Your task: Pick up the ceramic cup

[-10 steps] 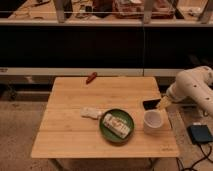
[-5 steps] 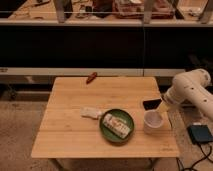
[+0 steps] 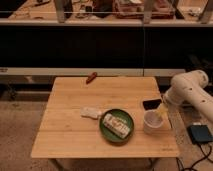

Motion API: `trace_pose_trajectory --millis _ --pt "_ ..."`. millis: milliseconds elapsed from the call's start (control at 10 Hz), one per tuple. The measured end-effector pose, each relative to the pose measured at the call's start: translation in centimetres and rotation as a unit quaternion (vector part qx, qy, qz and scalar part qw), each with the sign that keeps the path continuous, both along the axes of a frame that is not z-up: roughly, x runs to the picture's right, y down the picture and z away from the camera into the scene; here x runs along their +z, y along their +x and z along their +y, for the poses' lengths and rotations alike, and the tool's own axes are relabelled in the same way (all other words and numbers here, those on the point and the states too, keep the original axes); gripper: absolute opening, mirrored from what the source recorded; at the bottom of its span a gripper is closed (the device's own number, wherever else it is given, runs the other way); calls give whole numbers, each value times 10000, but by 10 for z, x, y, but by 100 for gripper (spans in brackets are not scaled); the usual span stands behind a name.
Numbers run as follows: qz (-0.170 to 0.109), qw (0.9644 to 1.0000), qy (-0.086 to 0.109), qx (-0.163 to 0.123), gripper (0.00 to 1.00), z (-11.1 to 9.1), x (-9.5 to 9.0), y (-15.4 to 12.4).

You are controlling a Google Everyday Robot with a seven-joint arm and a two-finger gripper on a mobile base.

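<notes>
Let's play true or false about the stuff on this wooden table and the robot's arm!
1. The small white ceramic cup stands right of the round green plate. True.
2. The white wrapped packet lies inside the cup. False: it lies on the plate.
3. The robot's tool is at the cup's upper right rim. True.
4. The small red object sits on the plate. False: it lies near the wooden table's far edge.

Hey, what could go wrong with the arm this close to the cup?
The gripper sits at the cup's upper right rim, so a misaligned close may tip it. The cup stands near the table's right edge and could get knocked off. The plate is close on its left, so a shove might hit it.
</notes>
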State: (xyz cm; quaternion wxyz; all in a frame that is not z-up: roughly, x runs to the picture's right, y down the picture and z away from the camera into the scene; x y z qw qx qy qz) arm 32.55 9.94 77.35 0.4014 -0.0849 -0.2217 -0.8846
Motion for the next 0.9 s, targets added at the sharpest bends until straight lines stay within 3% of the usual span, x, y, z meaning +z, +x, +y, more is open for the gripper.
trace_pose_trajectory --millis 500,600,900 --pt "-186 9994 -293 -58 79 24 31 -8" --pt "-173 9992 -342 -58 74 29 38 -5" --pt "-181 9986 -490 2 44 44 56 -3"
